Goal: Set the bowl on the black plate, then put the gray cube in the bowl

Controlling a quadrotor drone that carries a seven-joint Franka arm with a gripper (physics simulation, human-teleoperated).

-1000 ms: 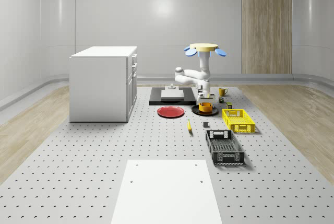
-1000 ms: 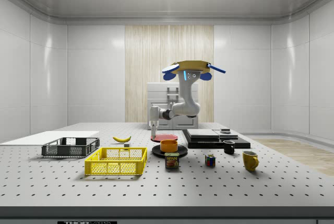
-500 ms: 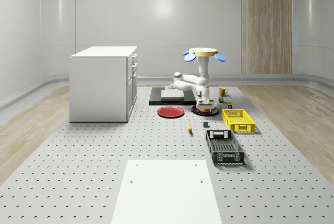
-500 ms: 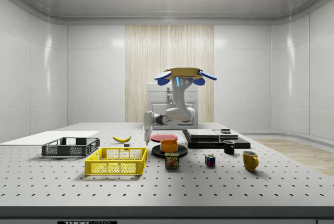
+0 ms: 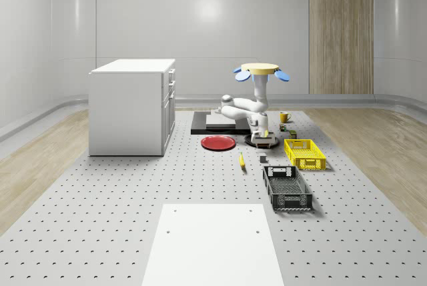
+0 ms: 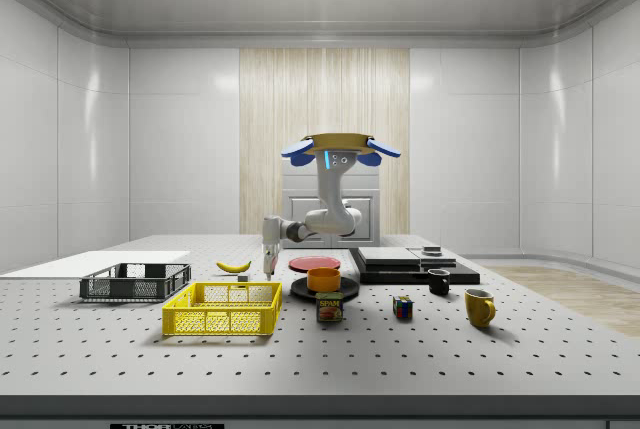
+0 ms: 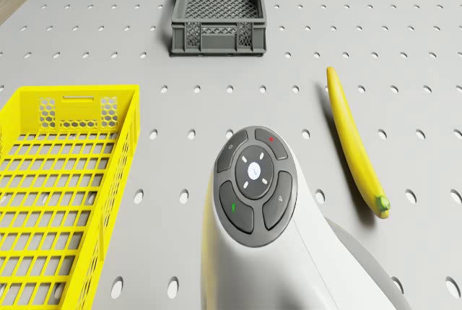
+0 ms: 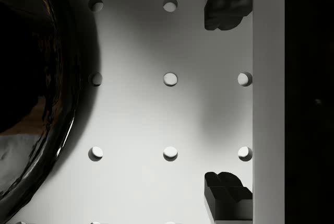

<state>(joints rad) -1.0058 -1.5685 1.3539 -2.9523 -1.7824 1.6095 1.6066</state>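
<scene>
Now drone [image 6: 340,144] hovers further toward side view's left than a second ago; jaws [image 6: 268,271] wide, empty, lowered past plate [image 6: 300,291] toward desk [image 6: 420,349]; bowl [image 6: 323,278] already on plate; cube [image 5: 263,159] next, lying just beside banana [image 5: 241,161].

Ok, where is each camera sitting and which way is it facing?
Whole-scene view: raised, off the robot, facing the cabinet; hovering drone and arm show.
Side view: table height, looking across; drone, arm, claw.
Drone view: on the drone, facing down; arm's wrist.
Wrist view: straight down beside the black plate; open claw fingertips.
Drone and side views share the banana.
</scene>
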